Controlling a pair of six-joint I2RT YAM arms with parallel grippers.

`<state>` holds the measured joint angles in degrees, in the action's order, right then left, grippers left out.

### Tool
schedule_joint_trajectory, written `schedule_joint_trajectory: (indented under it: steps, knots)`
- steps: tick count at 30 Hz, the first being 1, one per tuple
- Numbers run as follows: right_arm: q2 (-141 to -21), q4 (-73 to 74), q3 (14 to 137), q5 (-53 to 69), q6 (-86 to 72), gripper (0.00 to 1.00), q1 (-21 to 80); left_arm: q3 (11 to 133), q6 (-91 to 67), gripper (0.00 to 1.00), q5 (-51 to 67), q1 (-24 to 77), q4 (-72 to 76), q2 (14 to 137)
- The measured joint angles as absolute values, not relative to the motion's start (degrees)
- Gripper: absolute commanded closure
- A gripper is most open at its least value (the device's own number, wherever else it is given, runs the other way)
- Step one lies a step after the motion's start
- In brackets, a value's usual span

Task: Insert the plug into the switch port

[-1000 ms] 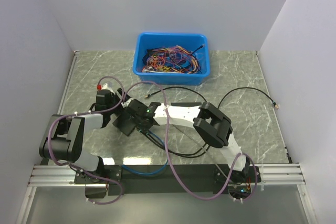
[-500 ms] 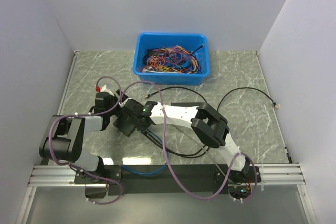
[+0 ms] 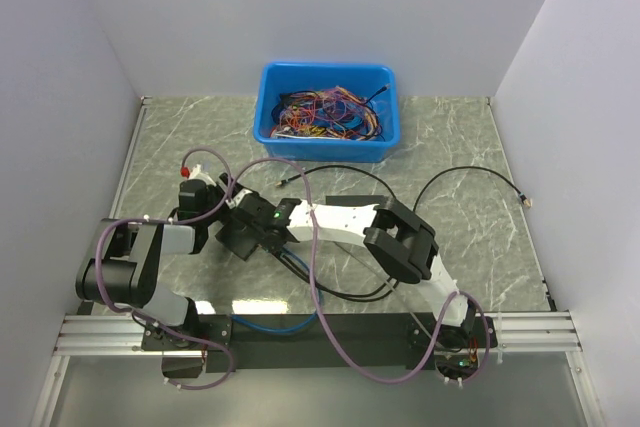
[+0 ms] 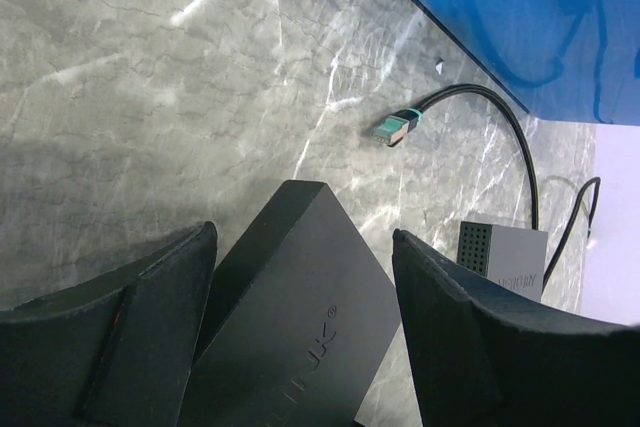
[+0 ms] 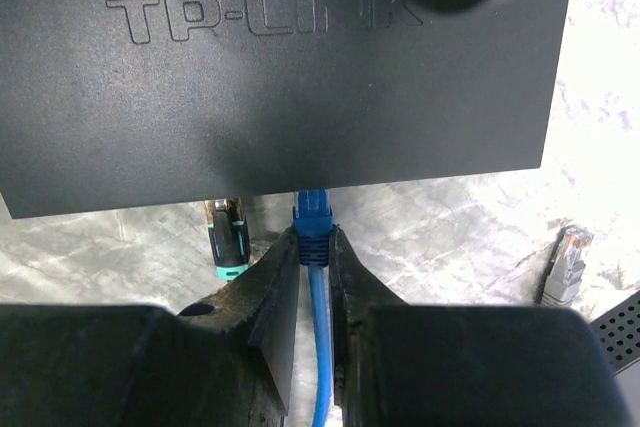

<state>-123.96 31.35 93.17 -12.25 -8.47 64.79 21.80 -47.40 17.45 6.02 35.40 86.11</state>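
Right pincer [image 5: 313, 240]: nearly shut, its two fingers nipping the blue plug [image 5: 312, 209] by its collar, with the blue cable trailing back between them. The plug's tip meets the near edge of the switch [image 5: 300, 87], a flat dark box with raised lettering on its lid. The port row sits under that edge, out of sight from here, so I cannot tell how far the plug is seated.

Left pincer [image 4: 300, 237]: spread wide across the switch, one finger to each side, not gripping it.

From where I stand, both pincers meet over the switch at the left-centre of the marble counter [image 3: 180, 137], the right arm reaching across to it.

Also shown: a teal-banded plug [image 5: 226, 242] just left of the blue one at the same edge (in a socket or only lying there, I cannot tell); a clear plug [image 5: 563, 269] on the counter to the right, apart from the switch; a small grey vented box [image 4: 503, 252] near the switch; a blue bin [image 3: 325, 150] of tangled wires at the far edge.
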Motion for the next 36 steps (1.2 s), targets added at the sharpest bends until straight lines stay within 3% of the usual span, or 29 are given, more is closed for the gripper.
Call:
schedule_joint_trajectory:
  steps: [36]
  knots:
    - [-121.4, 30.2, 91.2, -6.2, 8.9, 1.0, 61.6, 17.9, -45.6, 0.24, 11.7, 9.6, 34.8, 81.1]
